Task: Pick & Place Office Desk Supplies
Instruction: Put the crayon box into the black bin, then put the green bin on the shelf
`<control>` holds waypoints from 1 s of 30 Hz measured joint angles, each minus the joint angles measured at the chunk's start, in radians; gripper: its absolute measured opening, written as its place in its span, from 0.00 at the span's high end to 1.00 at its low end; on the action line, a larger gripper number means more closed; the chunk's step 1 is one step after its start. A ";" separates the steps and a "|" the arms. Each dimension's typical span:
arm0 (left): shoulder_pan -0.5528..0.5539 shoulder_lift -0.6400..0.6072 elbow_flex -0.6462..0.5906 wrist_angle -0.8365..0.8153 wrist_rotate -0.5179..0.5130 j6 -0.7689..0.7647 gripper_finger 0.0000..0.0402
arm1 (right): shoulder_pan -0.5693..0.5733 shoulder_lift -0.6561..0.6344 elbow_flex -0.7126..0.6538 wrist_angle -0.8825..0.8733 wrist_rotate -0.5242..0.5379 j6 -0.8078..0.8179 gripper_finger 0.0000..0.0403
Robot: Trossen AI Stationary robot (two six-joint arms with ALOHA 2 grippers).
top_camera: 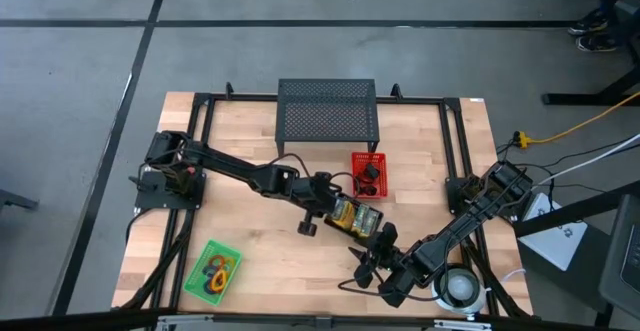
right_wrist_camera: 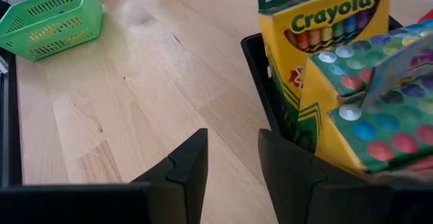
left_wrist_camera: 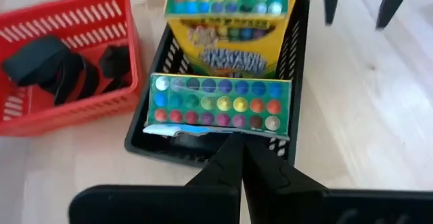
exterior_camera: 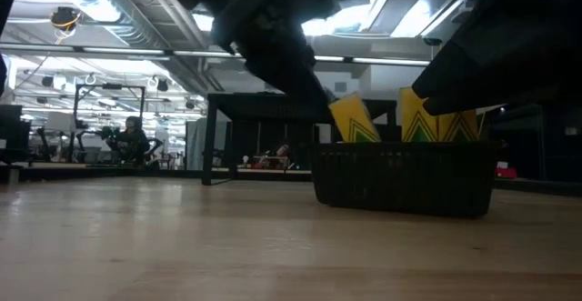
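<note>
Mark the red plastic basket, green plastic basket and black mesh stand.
red plastic basket (top_camera: 356,161): high view, left rim.
green plastic basket (top_camera: 194,273): high view, left rim.
black mesh stand (top_camera: 327,111): high view, middle of top.

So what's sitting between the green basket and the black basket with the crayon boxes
Nothing: in the high view, only bare wooden tabletop lies between the green plastic basket and the black plastic basket of yellow crayon boxes.

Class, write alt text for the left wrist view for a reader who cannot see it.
The shut left gripper points at a closed crayon box standing in a black basket, a second crayon box behind it. Beside it, a red basket holds black clips.
</note>
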 joint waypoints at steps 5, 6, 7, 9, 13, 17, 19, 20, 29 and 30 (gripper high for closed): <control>0.003 0.000 0.000 0.031 0.004 0.015 0.99 | 0.000 0.000 0.000 0.000 0.015 -0.003 0.67; 0.003 0.000 0.000 0.037 0.004 0.016 0.99 | 0.000 0.000 0.000 0.000 0.016 -0.003 0.67; 0.003 0.000 0.000 0.043 0.004 0.019 0.99 | 0.000 0.000 0.000 0.000 0.015 -0.003 0.67; 0.005 0.000 0.000 0.058 0.017 0.026 0.99 | 0.000 0.000 0.000 0.000 0.016 -0.003 0.67; 0.006 0.000 0.000 0.117 0.052 0.029 0.99 | 0.000 0.000 0.000 -0.001 0.019 -0.003 0.67; 0.011 0.000 0.000 0.134 0.080 0.033 0.99 | 0.000 0.000 0.000 -0.001 0.019 -0.003 0.67; 0.014 0.000 0.000 0.132 0.080 0.031 1.00 | 0.000 0.000 0.000 -0.001 0.019 -0.003 0.67; 0.015 0.000 0.000 0.130 0.079 0.030 1.00 | 0.000 0.000 0.000 -0.001 0.019 -0.003 0.67; 0.019 -0.049 -0.002 0.108 -0.009 0.103 1.00 | 0.000 0.000 0.000 0.000 0.014 -0.004 0.67; 0.019 -0.073 -0.002 0.106 -0.011 0.111 1.00 | 0.000 0.000 0.000 0.000 0.007 -0.004 0.67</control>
